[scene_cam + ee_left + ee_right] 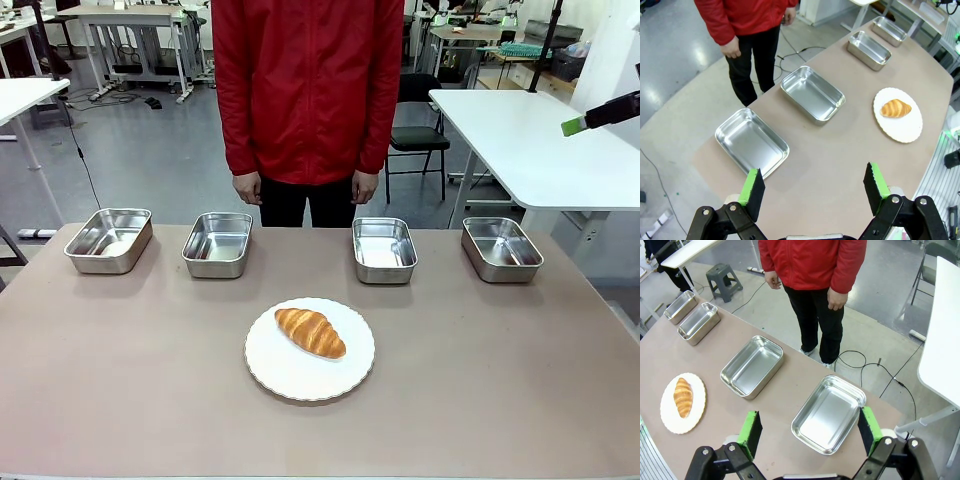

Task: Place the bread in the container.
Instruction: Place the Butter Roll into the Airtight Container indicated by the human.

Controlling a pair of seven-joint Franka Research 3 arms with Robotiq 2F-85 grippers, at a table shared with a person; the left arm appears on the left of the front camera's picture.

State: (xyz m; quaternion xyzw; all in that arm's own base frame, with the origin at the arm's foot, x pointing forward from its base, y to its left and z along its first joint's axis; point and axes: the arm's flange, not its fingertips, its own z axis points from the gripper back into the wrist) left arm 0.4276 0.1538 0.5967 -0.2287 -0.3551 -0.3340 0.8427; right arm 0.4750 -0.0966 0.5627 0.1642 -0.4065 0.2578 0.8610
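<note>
Golden-brown, ridged croissant (311, 332) is laid diagonally on white plate (300, 385), mid-table (120, 380). Four shiny rect. steel pans (384, 249), empty, upright, are lined up behind; intended one can't be told.

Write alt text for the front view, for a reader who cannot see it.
A golden croissant lies on a round white plate near the middle of a brown table. Behind it, a row of four steel pans runs along the far edge, and a person in a red jacket stands beyond them, hands down.
</note>
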